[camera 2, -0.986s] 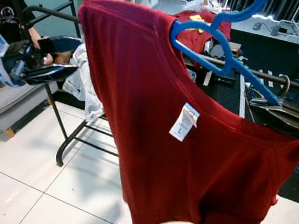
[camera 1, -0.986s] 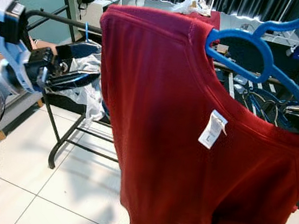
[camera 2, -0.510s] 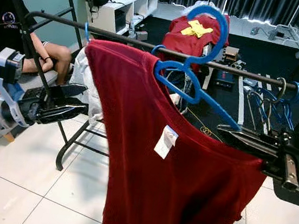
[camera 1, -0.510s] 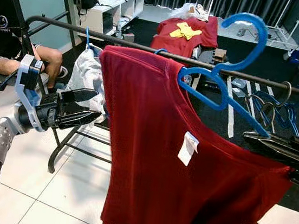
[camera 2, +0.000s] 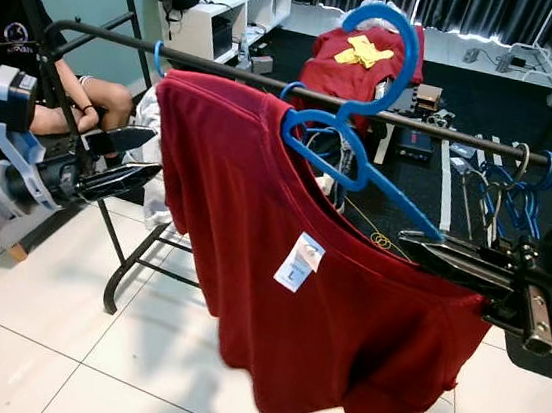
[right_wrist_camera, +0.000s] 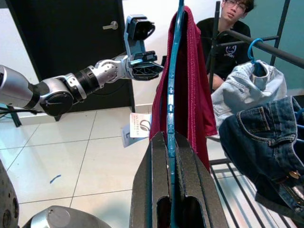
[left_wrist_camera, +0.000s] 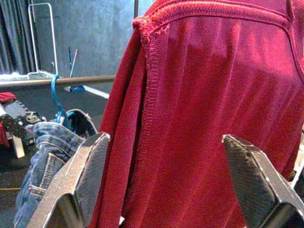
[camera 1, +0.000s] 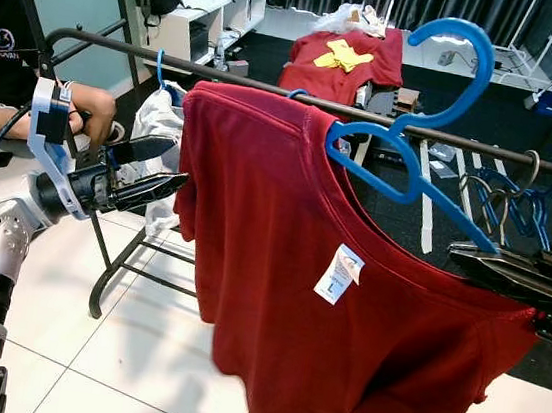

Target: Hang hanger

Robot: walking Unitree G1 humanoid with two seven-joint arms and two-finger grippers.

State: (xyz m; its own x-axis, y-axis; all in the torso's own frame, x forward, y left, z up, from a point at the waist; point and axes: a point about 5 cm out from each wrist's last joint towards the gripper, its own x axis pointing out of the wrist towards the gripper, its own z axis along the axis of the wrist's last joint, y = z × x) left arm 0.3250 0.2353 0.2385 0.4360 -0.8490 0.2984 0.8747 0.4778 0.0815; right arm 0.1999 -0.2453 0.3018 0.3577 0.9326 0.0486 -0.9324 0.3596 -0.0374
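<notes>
A blue plastic hanger (camera 1: 401,177) carries a red T-shirt (camera 1: 279,267) with a white size label (camera 1: 339,273). My right gripper (camera 1: 457,252) is shut on the hanger's right arm, as the right wrist view confirms (right_wrist_camera: 170,135). The hanger's hook (camera 1: 472,59) arcs above the black clothes rail (camera 1: 115,43); I cannot tell whether it rests on it. My left gripper (camera 1: 176,162) is open, level with the shirt's left shoulder and just beside it. In the left wrist view its fingers (left_wrist_camera: 88,175) stand wide apart with the shirt's sleeve seam ahead of them.
A person (camera 1: 3,52) sits at the left behind the rail. Pale denim (camera 1: 160,127) and jeans (right_wrist_camera: 266,137) hang on the rail, with several blue hangers (camera 1: 530,192) at its right end. The rack's legs (camera 1: 111,277) stand on white tiles.
The shirt and hanger have drawn away from the camera toward the rail, and have come down a little. My left gripper has come down a little.
</notes>
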